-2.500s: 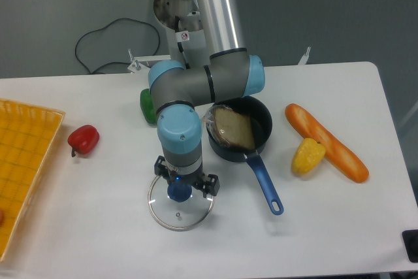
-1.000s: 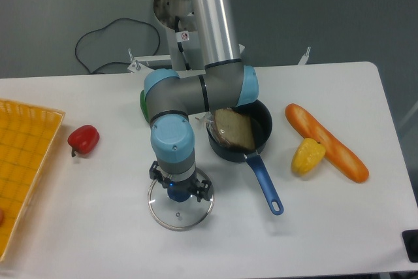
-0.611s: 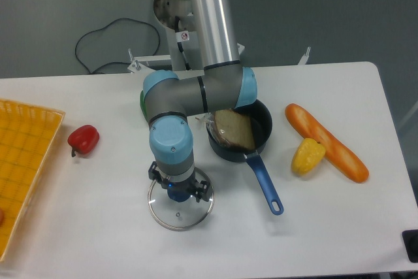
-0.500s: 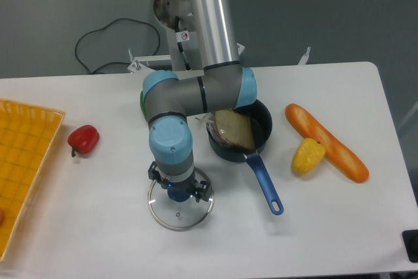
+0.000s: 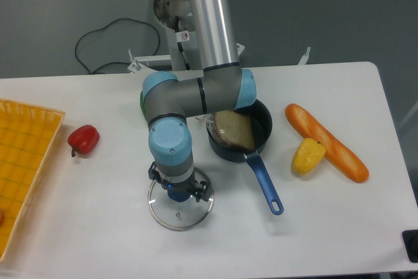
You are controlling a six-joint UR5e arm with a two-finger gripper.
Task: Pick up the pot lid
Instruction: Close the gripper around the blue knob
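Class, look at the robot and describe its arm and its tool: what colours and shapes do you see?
The arm is built from smooth, rounded grey tubes and joints, with light blue round caps on the joints and a dark ring at a seam. The tool is dark grey, with two short fingers; their finer details are too small to tell.

With twelve at the top of the view, the lid (image 5: 189, 217) on my worktop (image 5: 104, 233) has the pan (image 5: 263, 124) at one o'clock, an item (image 5: 234, 130) inside it; the baguette (image 5: 326, 142) lies at two, the pepper (image 5: 83, 140) at ten, the crate (image 5: 29, 135) at nine.
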